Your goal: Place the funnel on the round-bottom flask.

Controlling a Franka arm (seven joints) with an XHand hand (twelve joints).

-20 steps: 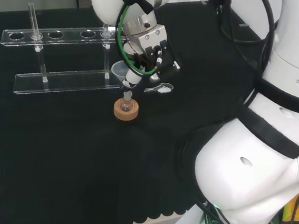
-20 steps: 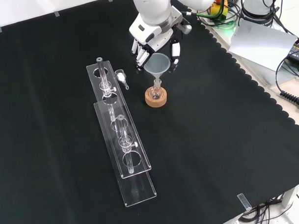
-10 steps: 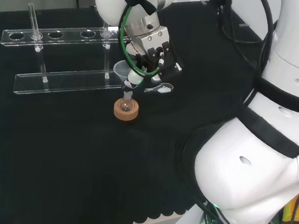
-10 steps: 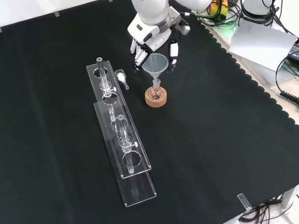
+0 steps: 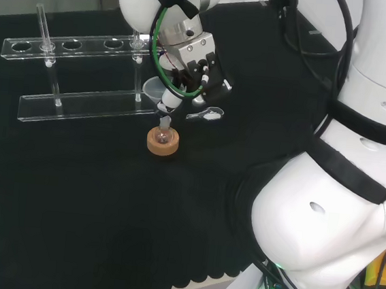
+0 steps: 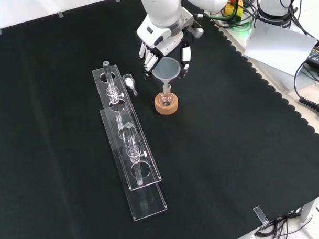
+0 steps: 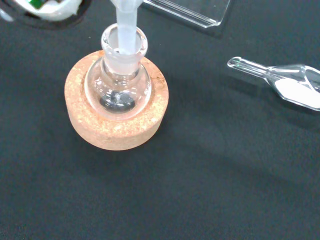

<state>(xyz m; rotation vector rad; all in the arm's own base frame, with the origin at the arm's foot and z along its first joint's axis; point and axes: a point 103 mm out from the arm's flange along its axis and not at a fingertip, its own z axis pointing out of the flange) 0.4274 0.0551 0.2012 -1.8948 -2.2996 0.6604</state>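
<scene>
Bench under black cloth (image 6: 242, 154) bearing a round cork ring stand (image 6: 166, 104), a clear plastic tube rack (image 6: 131, 165), and a small glass scoop (image 6: 130, 83).

Glossy white rounded arm links, black joint bands, green cable loops, black-and-white hand (image 6: 165, 43).

Three cameras, one shared spot

You look over the arm, down from the front, and close past the palm; all meet the cork stand (image 5: 162, 141) (image 6: 166, 104) (image 7: 116, 125).

Black cloth (image 6: 226, 169) with scalloped edge over the bench, grey box (image 6: 280, 45) and cables (image 6: 307, 77) beyond it
</scene>
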